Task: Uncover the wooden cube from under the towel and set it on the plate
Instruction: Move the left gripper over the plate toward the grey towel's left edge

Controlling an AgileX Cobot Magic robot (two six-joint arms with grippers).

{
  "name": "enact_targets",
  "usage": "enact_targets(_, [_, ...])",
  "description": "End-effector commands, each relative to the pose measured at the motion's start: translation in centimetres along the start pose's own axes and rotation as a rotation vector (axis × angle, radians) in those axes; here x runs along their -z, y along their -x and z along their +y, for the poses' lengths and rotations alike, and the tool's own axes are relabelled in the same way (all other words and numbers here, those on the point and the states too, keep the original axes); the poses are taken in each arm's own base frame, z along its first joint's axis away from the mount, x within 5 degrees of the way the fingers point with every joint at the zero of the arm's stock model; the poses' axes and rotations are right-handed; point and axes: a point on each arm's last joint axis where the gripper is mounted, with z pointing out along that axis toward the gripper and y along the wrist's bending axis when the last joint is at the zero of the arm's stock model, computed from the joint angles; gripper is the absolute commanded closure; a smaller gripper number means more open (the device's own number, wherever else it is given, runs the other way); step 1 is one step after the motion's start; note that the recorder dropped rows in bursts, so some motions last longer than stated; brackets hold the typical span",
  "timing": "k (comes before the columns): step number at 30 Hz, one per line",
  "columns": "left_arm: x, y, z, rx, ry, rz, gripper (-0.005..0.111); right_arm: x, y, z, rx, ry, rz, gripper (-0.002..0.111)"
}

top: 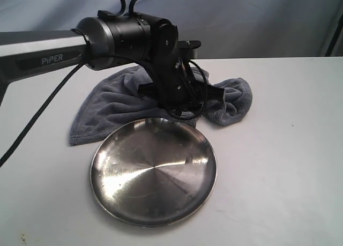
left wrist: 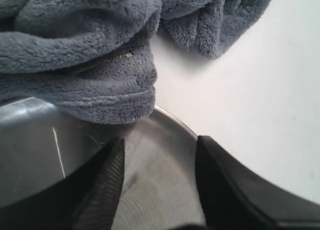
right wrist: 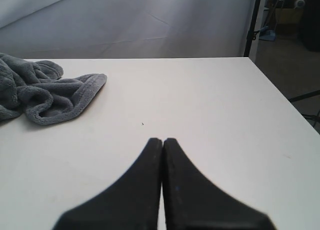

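Observation:
The blue-grey towel (top: 107,104) lies bunched on the white table behind the steel plate (top: 155,171). No wooden cube shows in any view. My left gripper (top: 185,98) hangs over the plate's far rim, right at the towel's near edge. In the left wrist view it (left wrist: 160,140) is open with only the plate (left wrist: 160,190) between its fingers, and the towel's hem (left wrist: 110,97) drapes onto the rim just ahead. My right gripper (right wrist: 162,140) is shut on nothing above bare table, with the towel (right wrist: 45,92) far off to one side.
The white table (top: 278,149) stretches to the right of the plate. The left arm's black wrist and cable (top: 128,37) cross above the towel. A grey backdrop (top: 241,21) hangs behind. The table's far edge and a dark stand (right wrist: 252,24) show in the right wrist view.

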Motion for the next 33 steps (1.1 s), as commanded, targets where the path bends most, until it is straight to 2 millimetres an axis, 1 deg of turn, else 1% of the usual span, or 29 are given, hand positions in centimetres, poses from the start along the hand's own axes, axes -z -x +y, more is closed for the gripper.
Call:
enact_targets(1, [2.4,0.6,-0.7,-0.043,0.032,0.058,0.062,0.0,-0.2,0.0,-0.009,0.001,0.008,0.105])
enact_targets(3, [3.7,1.1,-0.5,-0.056,0.082,0.061,0.062,0.0,-0.2,0.0,-0.009,0.001,0.008,0.105])
enact_targets(5, [4.4,1.3,-0.1,0.006,0.146,0.070,0.062,0.0,-0.2,0.0,-0.009,0.001,0.008,0.105])
enact_targets(7, [4.8,1.7,0.4,0.053,0.210,0.040,0.062,0.0,-0.2,0.0,-0.009,0.001,0.008,0.105])
enact_targets(11, [5.1,2.3,1.5,0.033,0.318,-0.022,0.062,0.0,-0.2,0.0,-0.009,0.001,0.008,0.105])
enact_targets(13, [5.2,2.7,2.4,0.065,0.342,-0.037,0.062,0.0,-0.2,0.0,-0.009,0.001,0.008,0.105])
enact_targets(15, [5.4,3.0,3.7,0.158,0.355,-0.039,0.062,0.0,-0.2,0.0,-0.009,0.001,0.008,0.105])
enact_targets(16, [5.5,3.3,4.7,0.216,0.352,-0.035,0.062,0.0,-0.2,0.0,-0.009,0.001,0.008,0.105])
enact_targets(20, [5.9,4.0,9.4,0.412,0.259,0.039,0.062,0.0,-0.2,0.0,-0.009,0.001,0.008,0.105])
enact_targets(21, [6.0,4.1,10.3,0.435,0.226,0.057,0.062,0.0,-0.2,0.0,-0.009,0.001,0.008,0.105])
enact_targets(22, [6.0,4.3,11.6,0.439,0.208,0.070,0.062,0.0,-0.2,0.0,-0.009,0.001,0.008,0.105])
enact_targets(23, [6.0,4.4,12.4,0.430,0.202,0.076,0.062,0.0,-0.2,0.0,-0.009,0.001,0.008,0.105])
enact_targets(25, [5.6,4.5,14.2,0.434,0.222,0.086,0.062,0.0,-0.2,0.0,-0.009,0.001,0.008,0.105])
enact_targets(28, [4.4,4.4,15.9,0.459,0.247,0.111,0.062,0.0,-0.2,0.0,-0.009,0.001,0.008,0.105])
enact_targets(32, [2.3,4.0,16.7,0.445,0.296,0.147,0.062,0.0,-0.2,0.0,-0.009,0.001,0.008,0.105])
enact_targets(33, [1.6,4.1,16.8,0.435,0.298,0.133,0.061,0.0,-0.2,0.0,-0.009,0.001,0.008,0.105])
